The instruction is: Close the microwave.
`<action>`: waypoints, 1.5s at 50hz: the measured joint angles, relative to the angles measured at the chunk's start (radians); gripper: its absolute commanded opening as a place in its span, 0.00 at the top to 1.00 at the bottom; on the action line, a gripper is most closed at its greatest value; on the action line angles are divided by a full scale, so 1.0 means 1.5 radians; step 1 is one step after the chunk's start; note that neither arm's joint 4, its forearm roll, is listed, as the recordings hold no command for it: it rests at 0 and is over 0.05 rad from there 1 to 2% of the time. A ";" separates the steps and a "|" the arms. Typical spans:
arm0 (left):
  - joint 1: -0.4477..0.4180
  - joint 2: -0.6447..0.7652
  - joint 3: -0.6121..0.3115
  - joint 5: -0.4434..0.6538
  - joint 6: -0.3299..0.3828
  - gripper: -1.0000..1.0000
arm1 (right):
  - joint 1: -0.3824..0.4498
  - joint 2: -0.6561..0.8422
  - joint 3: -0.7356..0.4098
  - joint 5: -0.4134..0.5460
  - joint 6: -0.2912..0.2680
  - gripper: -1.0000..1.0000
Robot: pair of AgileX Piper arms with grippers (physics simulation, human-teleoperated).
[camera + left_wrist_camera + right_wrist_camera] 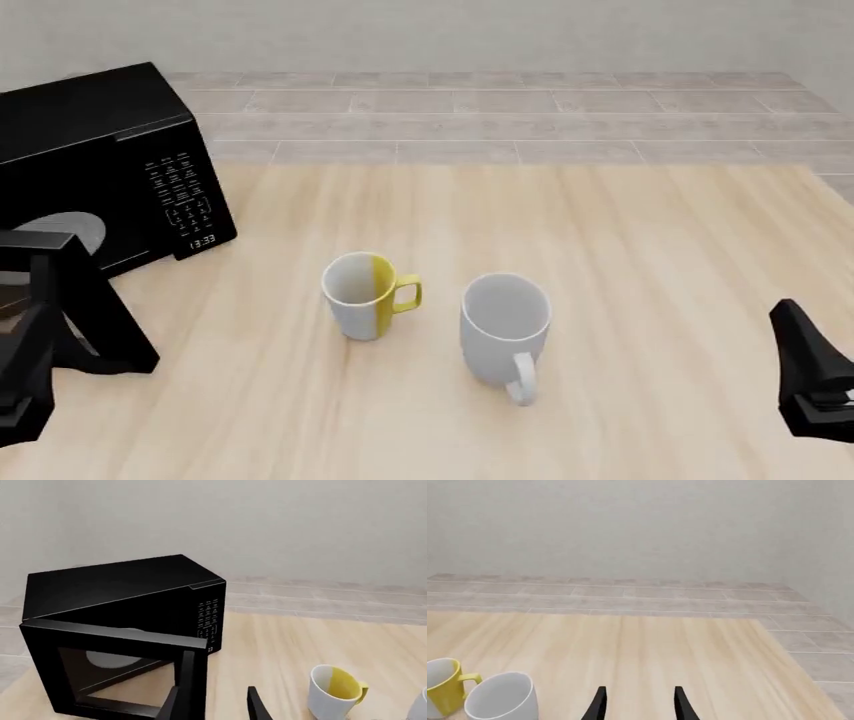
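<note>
Glossy black, the boxy microwave (114, 160) sits far left on our pale wood-grain table (641, 280), door (117, 672) ajar. Our left gripper (213, 705) seems parted beside its edge; the right gripper (637, 705) spreads empty.

Microwave (114, 165) door (80, 310) swung out, blocking left near corner; two mugs (367, 293) mid-table; right side open.
</note>
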 measured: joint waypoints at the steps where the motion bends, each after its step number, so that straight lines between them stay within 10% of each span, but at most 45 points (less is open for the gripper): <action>1: 0.001 0.002 0.003 -0.002 0.000 0.00 | 0.000 0.001 0.000 -0.001 0.000 0.00; 75: 0.058 0.415 0.035 -0.378 0.000 0.00 | 0.012 0.009 0.006 -0.016 -0.002 0.00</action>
